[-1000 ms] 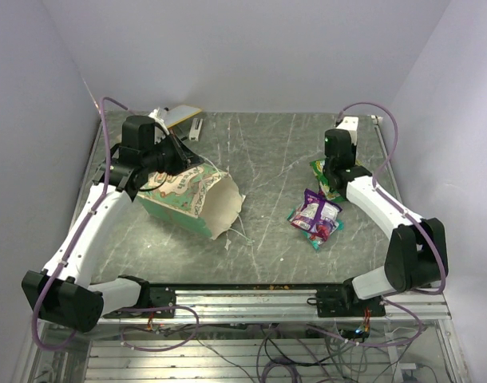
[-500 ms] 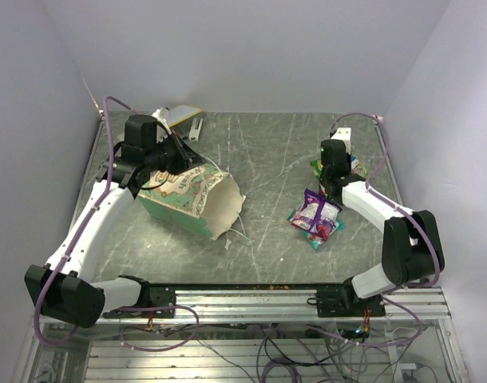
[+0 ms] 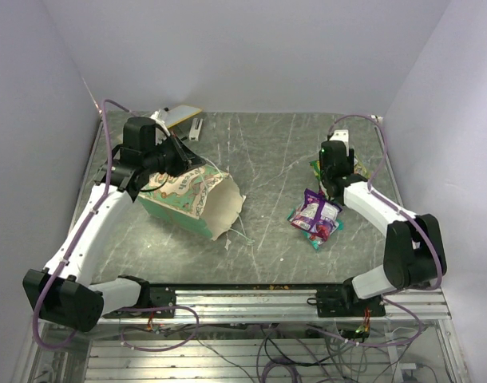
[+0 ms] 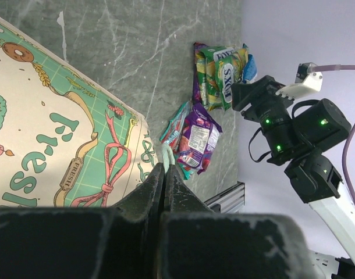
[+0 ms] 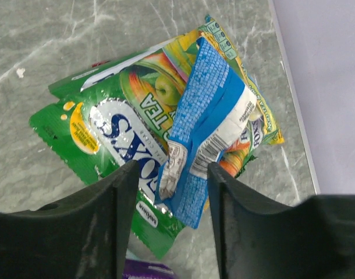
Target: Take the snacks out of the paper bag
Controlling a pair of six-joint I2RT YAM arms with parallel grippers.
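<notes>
The paper bag [image 3: 188,195] lies on its side at the left, its cream mouth turned right and toward the arms. My left gripper [image 3: 176,159] is shut on the bag's thin pale cord handle, beside the bag's patterned panel [image 4: 55,133]. At the right, my right gripper [image 5: 173,174] hovers open over a blue packet [image 5: 212,116], which lies loose on a green packet [image 5: 102,139] and a yellow-orange one [image 5: 262,113]. Neither finger touches the blue packet. A purple-magenta packet [image 3: 317,214] lies just nearer than that pile.
A flat white and yellow card [image 3: 180,116] leans at the back left corner, with a small white piece [image 3: 195,128] beside it. Side walls close in the table on left and right. A metal rail [image 3: 243,299] runs along the near edge.
My right gripper has opened and let the blue packet down onto the green one; its arm drew slightly in. The left gripper and the bag have barely moved.
</notes>
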